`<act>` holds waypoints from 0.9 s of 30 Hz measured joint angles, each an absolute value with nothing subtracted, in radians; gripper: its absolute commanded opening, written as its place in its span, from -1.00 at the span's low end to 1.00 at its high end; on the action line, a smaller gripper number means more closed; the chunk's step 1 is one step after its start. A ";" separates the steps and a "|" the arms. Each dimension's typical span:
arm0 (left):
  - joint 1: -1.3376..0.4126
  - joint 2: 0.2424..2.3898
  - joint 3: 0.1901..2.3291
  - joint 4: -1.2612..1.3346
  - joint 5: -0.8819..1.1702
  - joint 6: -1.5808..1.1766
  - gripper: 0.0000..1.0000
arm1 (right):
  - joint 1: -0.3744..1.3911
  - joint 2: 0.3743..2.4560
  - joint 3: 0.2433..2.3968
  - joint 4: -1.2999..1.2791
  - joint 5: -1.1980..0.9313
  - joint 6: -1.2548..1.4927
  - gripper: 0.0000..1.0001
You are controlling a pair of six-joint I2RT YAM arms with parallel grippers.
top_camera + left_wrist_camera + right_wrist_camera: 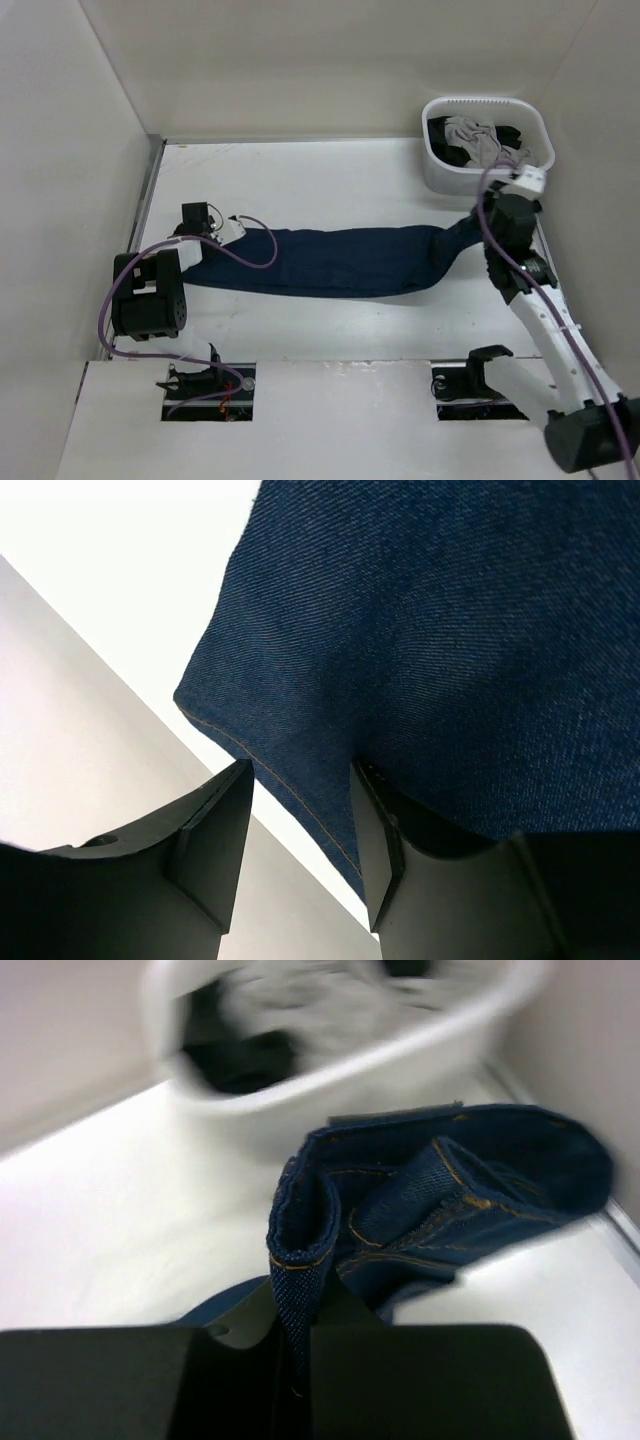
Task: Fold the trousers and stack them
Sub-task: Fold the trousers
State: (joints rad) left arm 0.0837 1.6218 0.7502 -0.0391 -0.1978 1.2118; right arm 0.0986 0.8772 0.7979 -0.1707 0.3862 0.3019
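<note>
The dark navy trousers lie stretched in a long band across the table, left to right. My left gripper is at their left end. In the left wrist view it is open, and the stitched hem edge of the trousers runs between the two fingers and under the right one. My right gripper holds the right end well above the table. In the right wrist view it is shut on a folded, orange-stitched edge of the trousers. The tan patch does not show.
A white basket with grey and dark clothes stands at the back right, just behind my right gripper; it also shows in the right wrist view. White walls enclose the table on three sides. A metal strip runs along the left edge.
</note>
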 measured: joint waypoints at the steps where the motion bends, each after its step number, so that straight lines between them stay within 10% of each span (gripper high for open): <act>1: 0.084 1.622 0.750 -0.039 -0.199 1.212 -0.14 | 0.198 0.898 0.818 -0.167 0.403 0.267 -1.00; 10: 0.084 1.628 0.755 -0.040 -0.211 1.201 -0.12 | 0.874 1.461 1.058 -0.121 0.450 0.068 -1.00; 22: 0.085 1.658 0.794 -0.068 -0.242 1.156 -0.12 | 1.134 1.626 1.116 -0.134 0.500 0.189 -0.95; 27: 0.084 1.661 0.801 -0.075 -0.247 1.151 -0.05 | 1.140 1.756 1.203 -0.132 0.408 0.223 -0.20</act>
